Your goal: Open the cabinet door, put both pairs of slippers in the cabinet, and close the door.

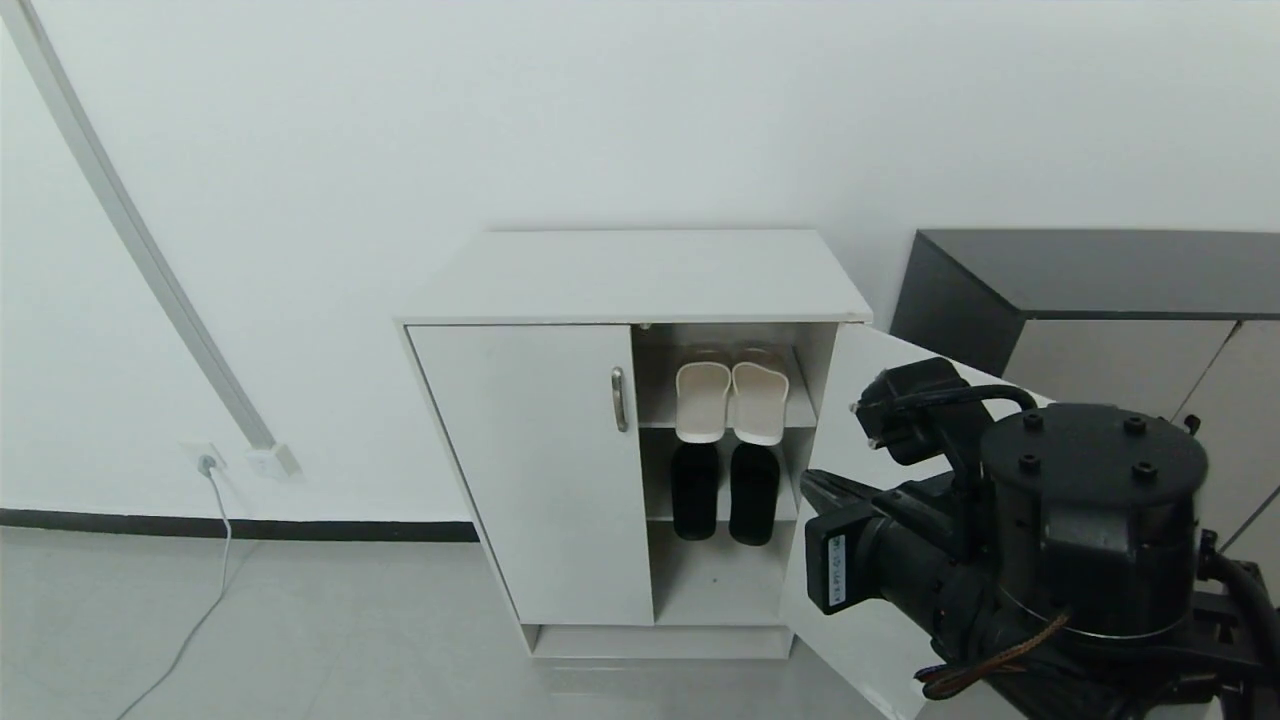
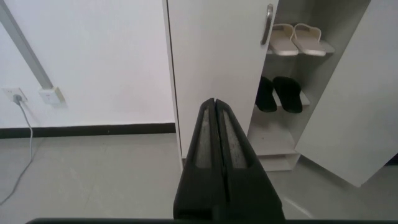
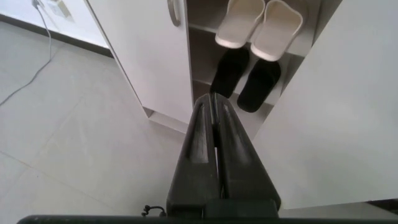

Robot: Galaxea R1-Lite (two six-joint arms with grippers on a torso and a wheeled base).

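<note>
The white cabinet has its left door closed and its right door swung open. A pair of white slippers lies on the upper shelf, toes inward. A pair of black slippers lies on the shelf below. My right gripper is shut on nothing, just in front of the open door's inner face and to the right of the black slippers. My left gripper is shut and empty, low in front of the closed door. Both pairs also show as white slippers and black slippers.
A dark grey cabinet stands to the right, just behind the open door. A wall socket with a grey cable and a slanted wall conduit are on the left. Bare grey floor lies before the cabinet.
</note>
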